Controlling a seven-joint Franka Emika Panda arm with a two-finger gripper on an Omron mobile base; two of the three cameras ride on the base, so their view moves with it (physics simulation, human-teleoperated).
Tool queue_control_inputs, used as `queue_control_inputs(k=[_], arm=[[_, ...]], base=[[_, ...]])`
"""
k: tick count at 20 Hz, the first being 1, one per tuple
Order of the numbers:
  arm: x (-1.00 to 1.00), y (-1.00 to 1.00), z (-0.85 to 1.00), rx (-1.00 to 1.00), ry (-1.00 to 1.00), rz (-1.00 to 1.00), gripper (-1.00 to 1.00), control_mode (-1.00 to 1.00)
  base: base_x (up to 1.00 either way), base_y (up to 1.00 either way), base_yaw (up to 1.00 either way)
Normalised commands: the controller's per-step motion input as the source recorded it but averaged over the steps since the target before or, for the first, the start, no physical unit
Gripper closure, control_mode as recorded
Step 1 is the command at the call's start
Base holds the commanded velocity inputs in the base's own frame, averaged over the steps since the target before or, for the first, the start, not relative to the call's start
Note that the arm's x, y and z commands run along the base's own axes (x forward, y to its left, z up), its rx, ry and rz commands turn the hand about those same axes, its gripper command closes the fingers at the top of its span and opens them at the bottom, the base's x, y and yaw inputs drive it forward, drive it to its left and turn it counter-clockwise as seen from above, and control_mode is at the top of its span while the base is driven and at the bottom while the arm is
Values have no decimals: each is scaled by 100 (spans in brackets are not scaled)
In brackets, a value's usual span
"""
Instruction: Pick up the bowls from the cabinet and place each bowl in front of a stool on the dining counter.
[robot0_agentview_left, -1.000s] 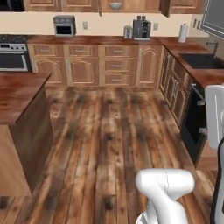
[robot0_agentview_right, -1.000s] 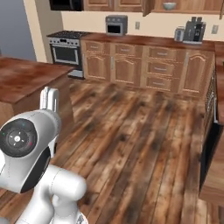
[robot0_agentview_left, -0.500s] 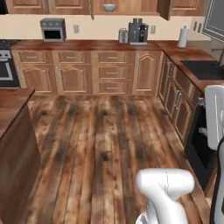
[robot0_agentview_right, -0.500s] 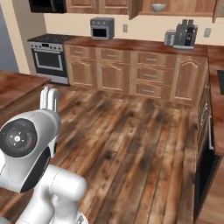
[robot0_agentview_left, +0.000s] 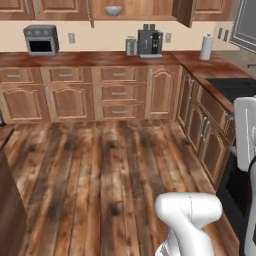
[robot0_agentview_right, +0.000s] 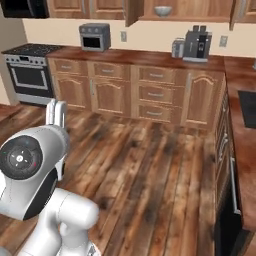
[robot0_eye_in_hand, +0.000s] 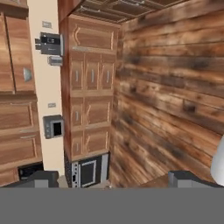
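Note:
A grey-white bowl (robot0_agentview_left: 113, 10) stands on the shelf of the open cabinet (robot0_agentview_left: 140, 7) high on the back wall. In the right base view the same bowl (robot0_agentview_right: 163, 10) sits on that cabinet shelf (robot0_agentview_right: 200, 9), and one open door (robot0_agentview_right: 134, 11) hangs at its left. The arm is folded low in front of the base, far from the wall. My gripper (robot0_eye_in_hand: 114, 179) is open and holds nothing; its two dark fingertips (robot0_eye_in_hand: 37, 178) sit wide apart. The hand view is rolled sideways and looks across the floor toward the base units. The stool is out of view.
Below the cabinet runs a wood counter (robot0_agentview_left: 100, 59) with a toaster oven (robot0_agentview_left: 41, 40), a coffee machine (robot0_agentview_left: 150, 42) and a paper roll (robot0_agentview_left: 206, 47). A stove (robot0_agentview_right: 29, 75) stands left, a side counter (robot0_agentview_left: 220, 75) right. A dark counter corner (robot0_agentview_left: 7, 210) shows at left. Plank floor (robot0_agentview_left: 110, 165) lies between.
The whole picture has shifted: the base has driven toward the back wall, so its units loom larger and the left counter has slid almost out. The gripper stays open.

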Motion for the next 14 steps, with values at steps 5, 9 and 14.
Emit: queue_control_inputs(k=[5, 9, 14], arm=[[0, 0, 0, 0, 0, 0, -100, 100], [0, 0, 0, 0, 0, 0, -100, 100], [0, 0, 0, 0, 0, 0, -100, 100]], base=[[100, 0, -10], [100, 5, -8], [100, 8, -7]])
